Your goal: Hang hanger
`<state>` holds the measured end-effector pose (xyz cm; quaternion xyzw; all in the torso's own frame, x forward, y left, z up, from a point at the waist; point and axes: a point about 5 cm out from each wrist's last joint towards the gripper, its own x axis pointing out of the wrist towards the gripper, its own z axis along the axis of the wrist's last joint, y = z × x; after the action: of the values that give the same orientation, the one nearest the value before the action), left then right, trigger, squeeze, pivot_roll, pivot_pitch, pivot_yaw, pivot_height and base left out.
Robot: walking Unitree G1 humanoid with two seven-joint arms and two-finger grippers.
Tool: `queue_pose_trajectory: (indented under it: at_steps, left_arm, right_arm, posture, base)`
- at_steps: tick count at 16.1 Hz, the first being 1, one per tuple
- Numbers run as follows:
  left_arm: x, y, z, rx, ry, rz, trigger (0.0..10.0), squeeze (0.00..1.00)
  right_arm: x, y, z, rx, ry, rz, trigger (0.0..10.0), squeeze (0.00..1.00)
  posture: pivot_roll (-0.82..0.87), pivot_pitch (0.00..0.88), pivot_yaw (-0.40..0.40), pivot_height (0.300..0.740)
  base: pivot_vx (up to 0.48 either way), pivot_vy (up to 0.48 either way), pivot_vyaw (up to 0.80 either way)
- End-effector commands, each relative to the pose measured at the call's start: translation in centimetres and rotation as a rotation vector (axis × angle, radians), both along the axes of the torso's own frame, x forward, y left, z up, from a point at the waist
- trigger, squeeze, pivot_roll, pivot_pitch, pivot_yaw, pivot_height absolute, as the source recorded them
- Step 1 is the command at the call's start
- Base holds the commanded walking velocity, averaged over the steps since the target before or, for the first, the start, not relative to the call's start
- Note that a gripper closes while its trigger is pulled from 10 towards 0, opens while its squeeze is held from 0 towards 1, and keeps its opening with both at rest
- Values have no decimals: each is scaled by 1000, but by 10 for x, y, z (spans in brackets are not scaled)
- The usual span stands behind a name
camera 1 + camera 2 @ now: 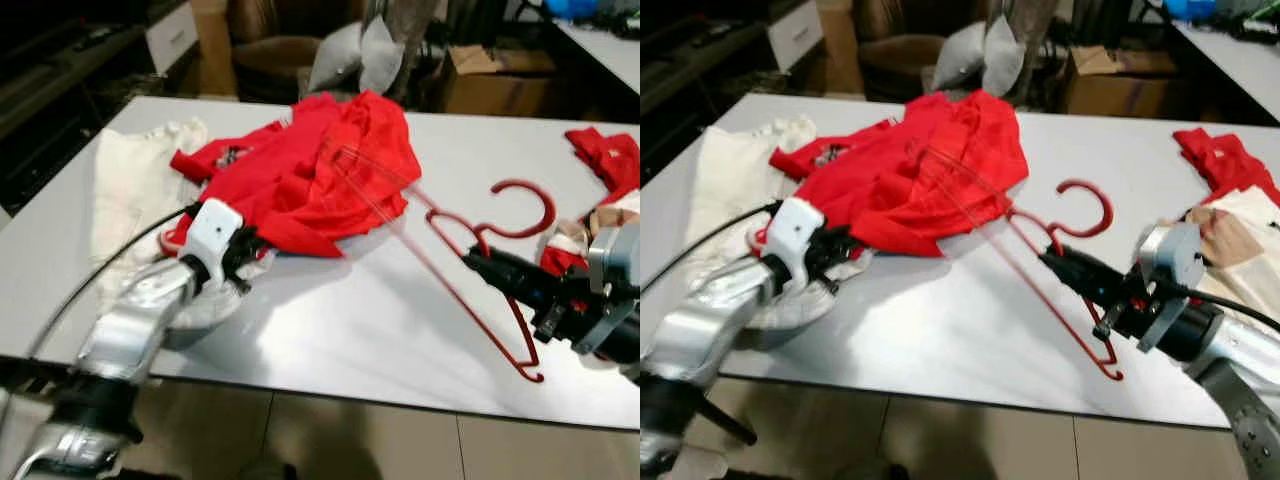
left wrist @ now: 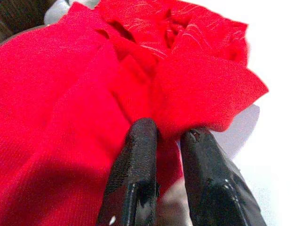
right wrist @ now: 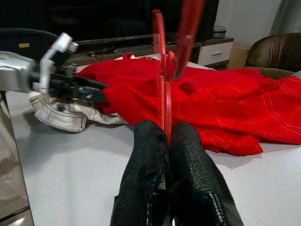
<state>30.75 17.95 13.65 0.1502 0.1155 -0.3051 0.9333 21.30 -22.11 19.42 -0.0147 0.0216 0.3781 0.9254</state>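
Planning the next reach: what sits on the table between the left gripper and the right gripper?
Mostly bare white table in the left eye view. The left gripper pinches the red garment; the right gripper clamps the red hanger, whose far arm reaches over the garment.

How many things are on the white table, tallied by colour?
Red: 3, the red garment, the red hanger and a second red cloth at the table's right edge.
Cream or white: 2, the cream garment on the left and the pale cloth on the right.
Total: 5.
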Motion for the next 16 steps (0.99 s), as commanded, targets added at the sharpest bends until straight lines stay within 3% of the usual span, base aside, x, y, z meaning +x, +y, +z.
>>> queue_pose_trajectory:
  at_steps: [1, 2, 3, 4, 6, 8, 11, 14, 16]
  left_arm:
    - [-22, 5, -1, 62, 134, -131, 10000, 1000]
    - [-32, 8, -2, 88, 192, -181, 10000, 1000]
    - [-53, 15, -2, 160, 305, -327, 10000, 1000]
    - [-58, 17, -2, 159, 328, -376, 10000, 1000]
    - [-64, 20, 7, 80, 340, -433, 10000, 1000]
    - [-40, 11, 52, -179, 117, -359, 10000, 1000]
    - [-30, -8, 86, -271, 16, -461, 10000, 1000]
    - [-27, -43, 135, -396, -88, -676, 10000, 1000]
    - [-24, -56, 155, -404, -147, -751, 10000, 1000]
  right_arm:
    - [5, 7, -7, 8, 27, -36, 10000, 0]
    - [8, 11, -13, 8, 47, -45, 10000, 0]
    - [17, 17, -25, 25, 78, -87, 10000, 0]
    - [20, 18, -28, 23, 78, -105, 10000, 0]
    - [27, 23, -32, -11, 73, -158, 10000, 0]
    - [29, 29, -27, -63, 38, -132, 10000, 0]
    - [32, 30, -8, -76, -16, -28, 10000, 0]
    - [31, 32, 11, -132, 8, 226, 10000, 0]
    - [33, 35, 22, -155, -3, 324, 10000, 0]
  posture:
    - [96, 0, 19, 740]
    - [99, 0, 19, 740]
    - [103, 0, 20, 740]
    - [102, 0, 21, 740]
    - [86, 0, 31, 740]
    - [84, 0, 33, 740]
    - [80, 0, 22, 740]
    - [99, 0, -15, 740]
    - [87, 0, -9, 740]
  base:
    - [0, 0, 0]
    - [0, 0, 0]
    - [0, 0, 0]
    - [0, 0, 0]
    - [0, 0, 0]
    - [0, 0, 0]
    - [0, 0, 0]
    - [0, 0, 0]
    - [0, 0, 0]
